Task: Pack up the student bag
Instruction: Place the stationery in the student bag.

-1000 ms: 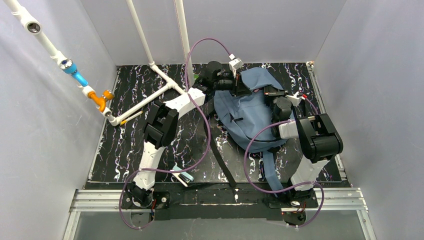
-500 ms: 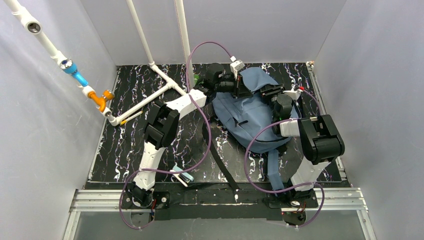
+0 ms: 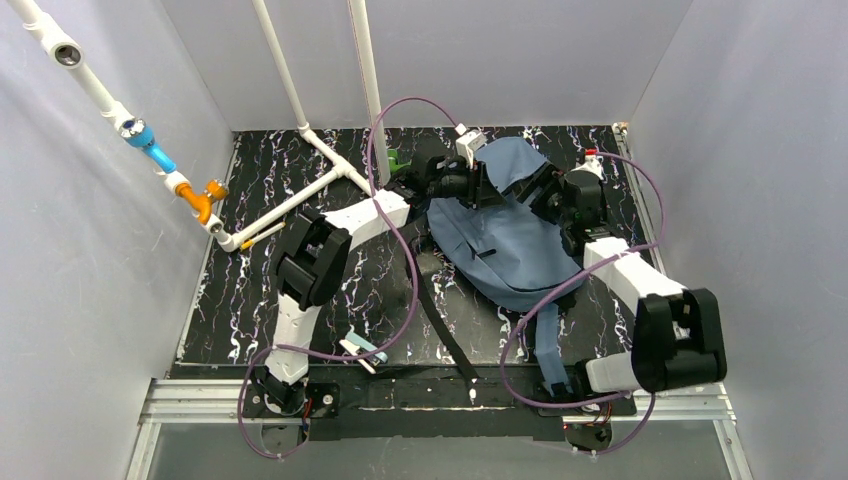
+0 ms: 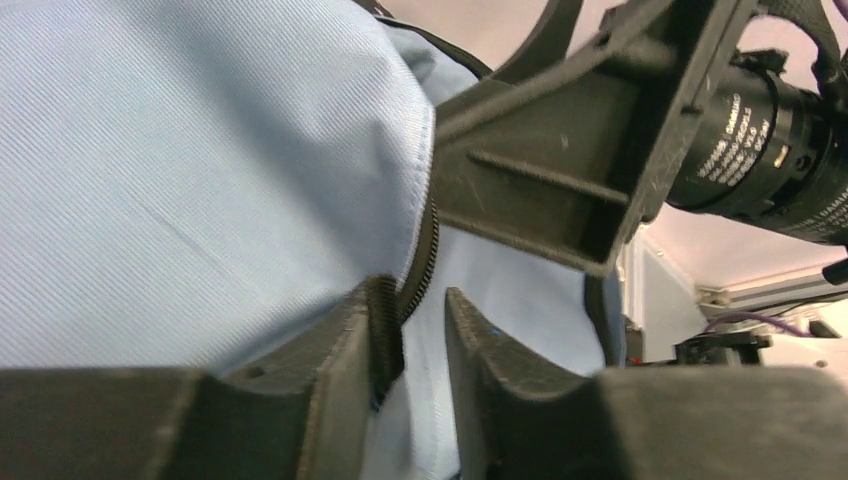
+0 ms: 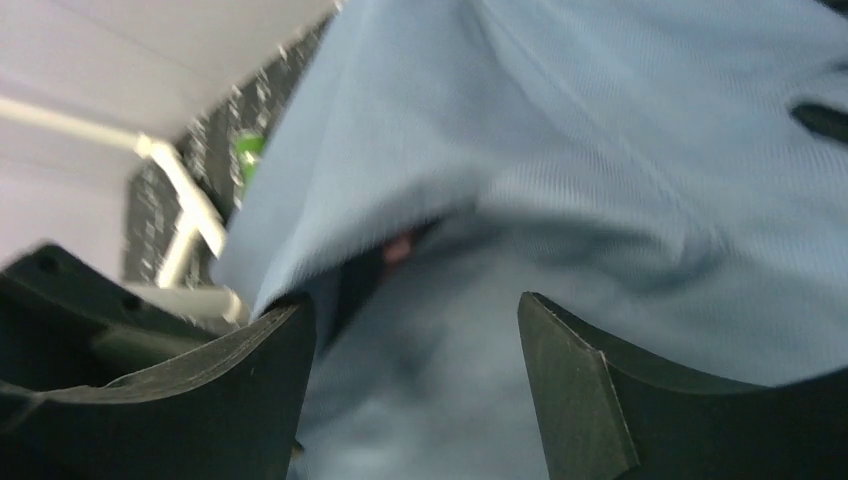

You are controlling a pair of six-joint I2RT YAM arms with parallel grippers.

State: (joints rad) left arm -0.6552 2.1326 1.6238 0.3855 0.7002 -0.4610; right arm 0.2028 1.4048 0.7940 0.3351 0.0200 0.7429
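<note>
- Right gripper (image 5: 410,310) has its jaws wide apart with nothing in them. Soft blue cloth sits just past them.
- Nearest to us, a blue shoulder strap (image 3: 545,345) and a black strap (image 3: 440,320) trail toward the near edge of the table (image 3: 250,290).
- In the middle, a bit to the right, lies the student bag (image 3: 495,240), flat and floppy on the table.
- We think it is light and very soft. It would sag and fold if we lifted it by loose cloth, so the firmer zip edge or a strap is a better place to hold.
- At the far end of the bag, the left gripper (image 4: 425,310) has its jaws just a little apart. The zip edge (image 4: 425,240) runs down into the gap but does not look squeezed.
- To pack it, we think one gripper should hold each side of the zip edge and pull the mouth open.
</note>
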